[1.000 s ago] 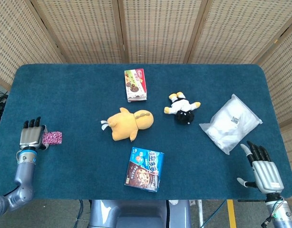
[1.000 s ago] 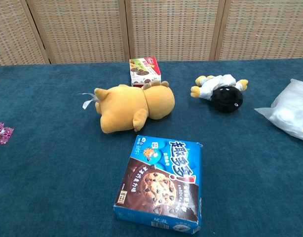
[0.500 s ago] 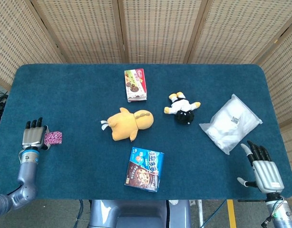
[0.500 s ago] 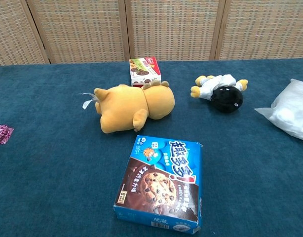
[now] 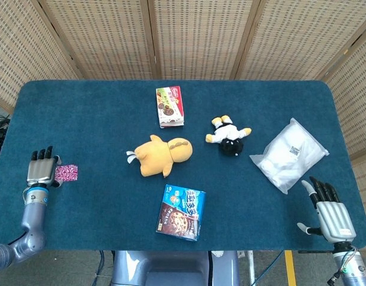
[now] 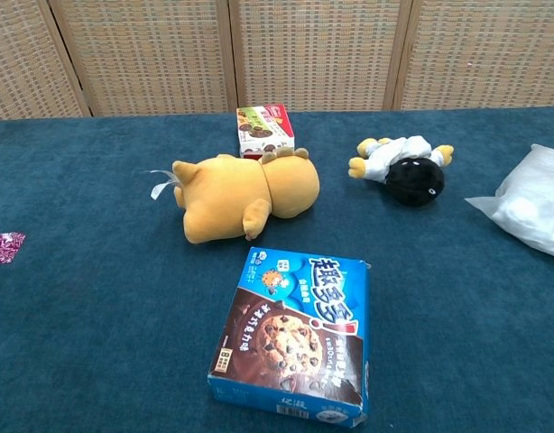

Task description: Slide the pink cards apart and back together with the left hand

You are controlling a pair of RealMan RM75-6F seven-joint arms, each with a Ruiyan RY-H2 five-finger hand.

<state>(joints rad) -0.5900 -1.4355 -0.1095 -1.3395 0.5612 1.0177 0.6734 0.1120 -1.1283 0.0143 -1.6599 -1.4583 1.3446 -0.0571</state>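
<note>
Cards of pink pattern point(image 5: 67, 173) lie flat on the blue table point(image 5: 99, 113) at about nine o'clock from the yellow plush toy point(image 5: 159, 155), close to the table's left edge; the chest view catches only a corner of them at its left border. Just to their nine o'clock side sits the left hand point(image 5: 41, 169), palm down, its dark fingertips point(image 5: 42, 154) pointing toward twelve o'clock and lying side by side with narrow gaps — it touches or nearly touches the near edge of the cards, but whether a thumb presses on them I cannot tell. Whether the cards are one stack or spread is too small to judge. The right hand point(image 5: 329, 210) hovers over the table's four o'clock corner, holding nothing, fingers extended and a little fanned, thumb out to its side. Around the plush: a red-and-green snack box point(image 5: 170, 106) at twelve o'clock, a black-and-white plush point(image 5: 229, 139) at two o'clock, a blue cookie box point(image 5: 181, 211) at five o'clock — its lid face up — and a white plastic bag point(image 5: 290, 154) well apart at three o'clock, near the right hand.
</note>
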